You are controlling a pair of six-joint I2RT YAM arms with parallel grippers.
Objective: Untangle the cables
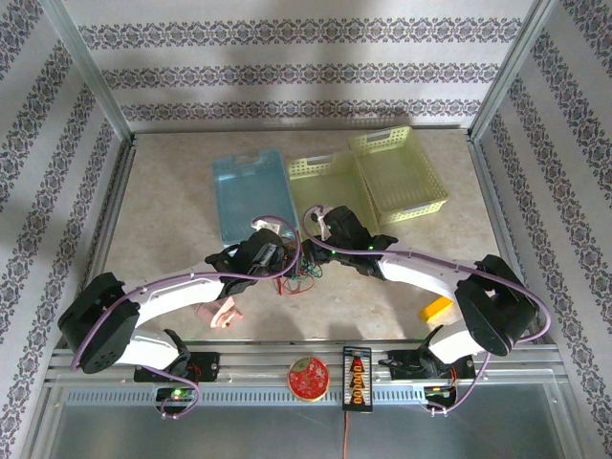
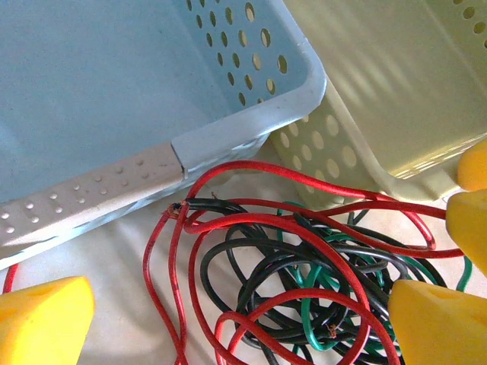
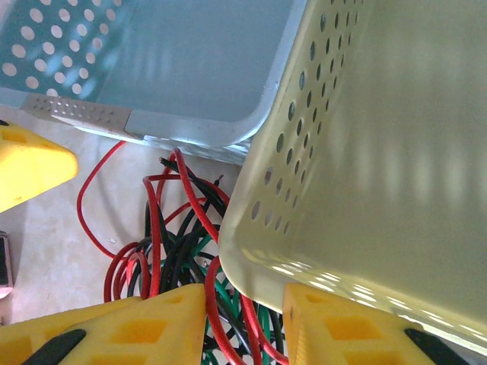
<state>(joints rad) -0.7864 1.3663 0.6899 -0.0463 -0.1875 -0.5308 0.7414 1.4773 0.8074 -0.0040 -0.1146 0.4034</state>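
The cables (image 1: 302, 278) lie as a red, green and black tangle on the table between my two grippers. They sit just in front of the blue basket (image 1: 251, 196) and the nearer pale yellow basket (image 1: 330, 186). My left gripper (image 2: 240, 327) is open wide, its yellow fingers on either side of the cables (image 2: 304, 281), touching none. My right gripper (image 3: 245, 327) has its jaws partly apart, with several red, green and black strands of the cables (image 3: 175, 236) running through the gap. The yellow basket's corner (image 3: 259, 258) is just beyond those fingers.
A second pale yellow basket (image 1: 400, 172) stands at the back right. A pink object (image 1: 218, 314) and a yellow block (image 1: 435, 308) lie near the front. A red round disc (image 1: 308, 376) and a black connector strip (image 1: 356, 378) sit on the front rail.
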